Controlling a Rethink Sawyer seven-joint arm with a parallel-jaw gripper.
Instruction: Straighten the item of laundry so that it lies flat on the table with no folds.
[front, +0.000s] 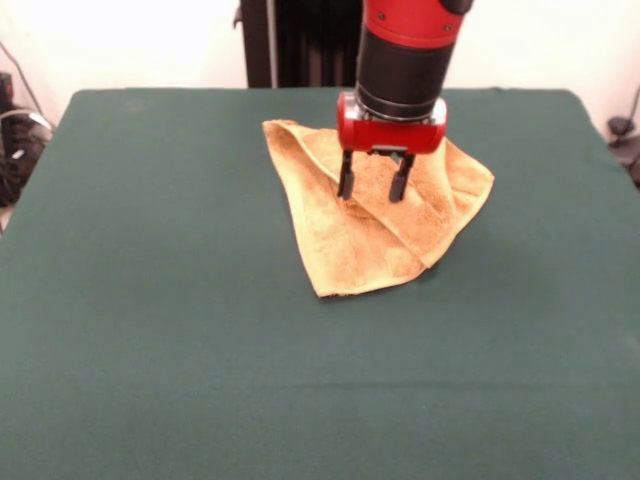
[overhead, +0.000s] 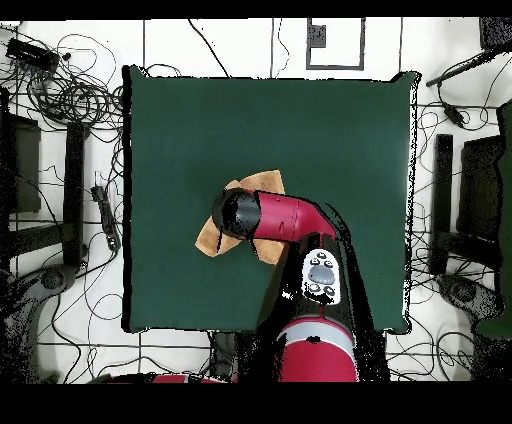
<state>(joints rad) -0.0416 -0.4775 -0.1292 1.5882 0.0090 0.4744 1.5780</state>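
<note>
The golden-orange towel (front: 370, 235) lies folded over on itself in a rough triangle on the far middle of the dark green table (front: 150, 330). A fold ridge runs diagonally across it, and its near corner points toward the camera. My gripper (front: 373, 188) hangs straight down over the towel's upper middle. Its two black fingers (front: 346, 183) are apart and open, with their tips at or just above the cloth. In the overhead view the arm's wrist (overhead: 236, 212) covers the gripper and most of the towel (overhead: 262, 182). No white label shows.
Green cloth (overhead: 330, 130) spreads widely around the towel on all sides. The red arm (overhead: 295, 222) reaches in from the table's base edge. Cables (overhead: 80, 95) and black stands (overhead: 440, 200) lie off the table on both sides.
</note>
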